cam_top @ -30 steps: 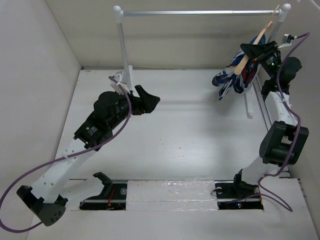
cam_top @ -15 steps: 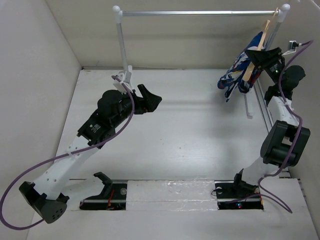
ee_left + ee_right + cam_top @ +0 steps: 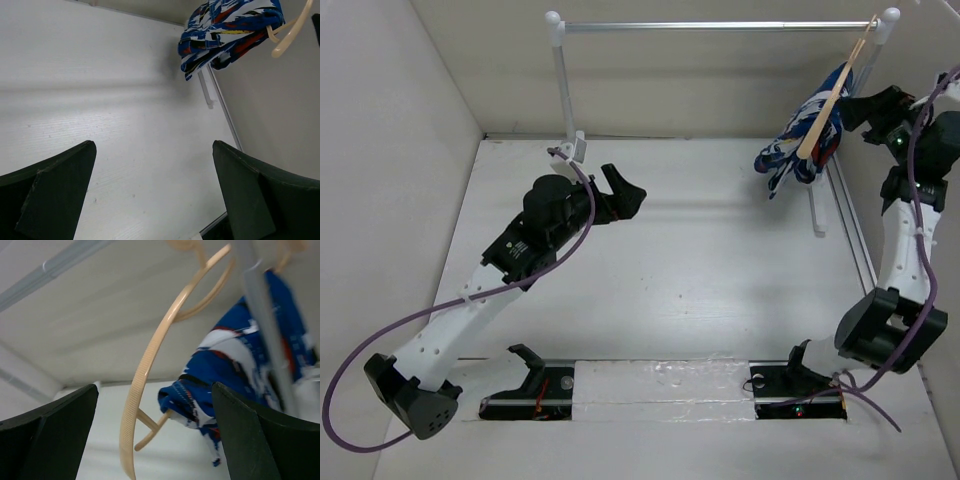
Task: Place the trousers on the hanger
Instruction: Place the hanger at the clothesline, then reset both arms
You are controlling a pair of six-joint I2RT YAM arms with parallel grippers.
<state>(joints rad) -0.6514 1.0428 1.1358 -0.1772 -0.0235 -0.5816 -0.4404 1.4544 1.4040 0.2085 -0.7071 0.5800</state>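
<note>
The trousers (image 3: 798, 150), a bunched blue, white and red print, hang draped over the tan hanger (image 3: 830, 92). The hanger's top end reaches the silver rail (image 3: 720, 25) by its right post. My right gripper (image 3: 860, 105) stands open just right of the hanger, touching nothing. In the right wrist view the hanger (image 3: 150, 355) and trousers (image 3: 235, 370) hang in front of the open right gripper (image 3: 155, 410). My left gripper (image 3: 632, 195) is open over the table's left half, far from the trousers (image 3: 230, 30) and hanger (image 3: 292, 35); the left gripper (image 3: 155, 165) holds nothing.
The rail stands on two white posts, the left post (image 3: 563, 90) close behind my left arm. A white foot of the rail lies flat on the table below the trousers. Enclosure walls (image 3: 400, 150) close in on the left, back and right.
My right gripper has opened, let go of the hanger and drawn back to the right. The hanger with the trousers now hangs at the rail. My left gripper opened wider.
</note>
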